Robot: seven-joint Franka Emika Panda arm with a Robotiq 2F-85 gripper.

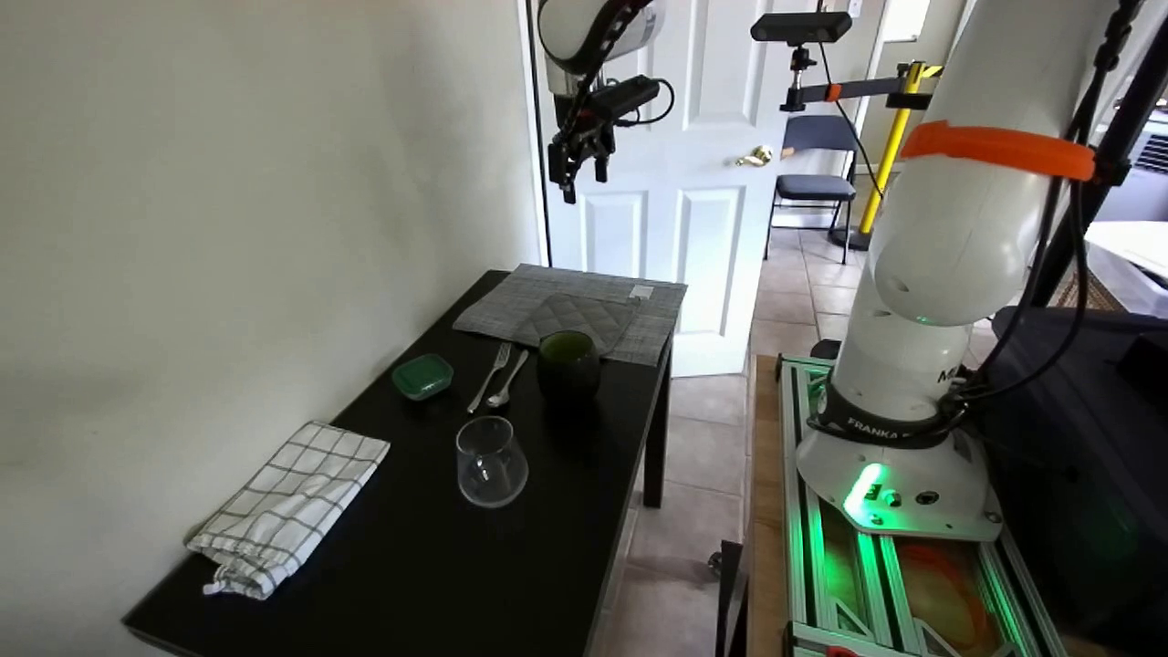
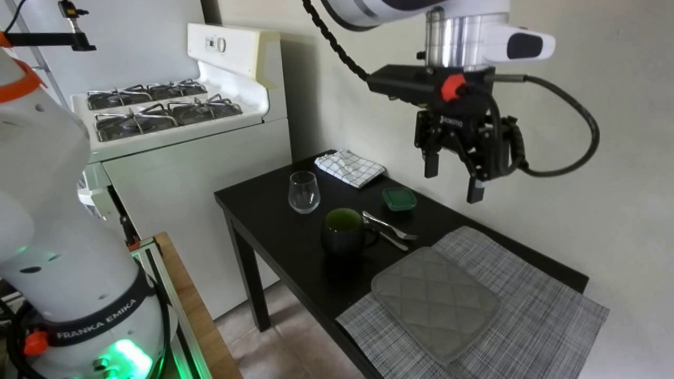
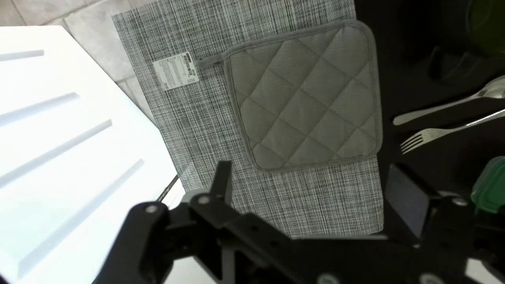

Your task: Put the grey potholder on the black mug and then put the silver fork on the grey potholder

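The hand [image 2: 453,179] hangs spread and empty; below it the potholder [image 3: 305,98] lies flat, mostly on the mat [image 3: 327,197]. Quilted, it is probably light, soft and droopy, not slippery; best pinched mid-edge, on the side nearest the hand.

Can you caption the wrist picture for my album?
The open gripper looks down on a grey potholder on a mat, beside a fork and spoon.

Blk table [image 1: 438,566] by pale wall [image 1: 228,182], wht panel door [image 1: 659,210], tile flr [image 1: 689,456], wht stove [image 2: 195,179]
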